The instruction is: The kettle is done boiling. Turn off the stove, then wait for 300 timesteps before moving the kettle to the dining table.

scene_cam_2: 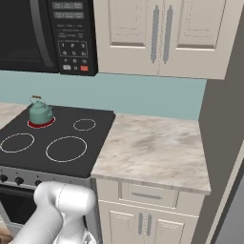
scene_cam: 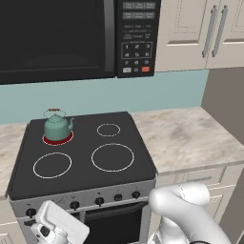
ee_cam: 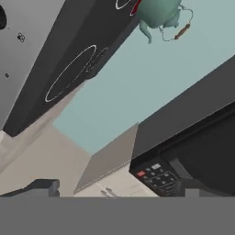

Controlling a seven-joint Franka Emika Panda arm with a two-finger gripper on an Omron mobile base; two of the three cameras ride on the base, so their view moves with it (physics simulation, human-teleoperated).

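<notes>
**Kettle on glowing rear burner, end effector low by the knobs**

Black glass-top stove (scene_cam: pixel 86 157) across the centre-left of the left base view and the lower left of the right base view, four white-ringed burners on top, a row of black knobs (scene_cam: pixel 99 200) along the grey front panel. Black microwave (scene_cam: pixel 57 38) with keypad in the upper left of both base views, cream wall cabinets (scene_cam_2: pixel 162 33) at upper right. Marbled countertop (scene_cam_2: pixel 152 147) just right of the stove, touching its edge. Teal kettle (scene_cam: pixel 57 125) upright on the rear-left burner (scene_cam: pixel 57 138), glowing red beneath it; same kettle at upper left of the right base view and, rolled over, at the top of the hand view. End effector (ee_cam: pixel 117 187) low in front of the knob panel, at the bottom left of the left base view, spread wide, nothing between the fingertips (ee_cam: pixel 43 187).
</notes>
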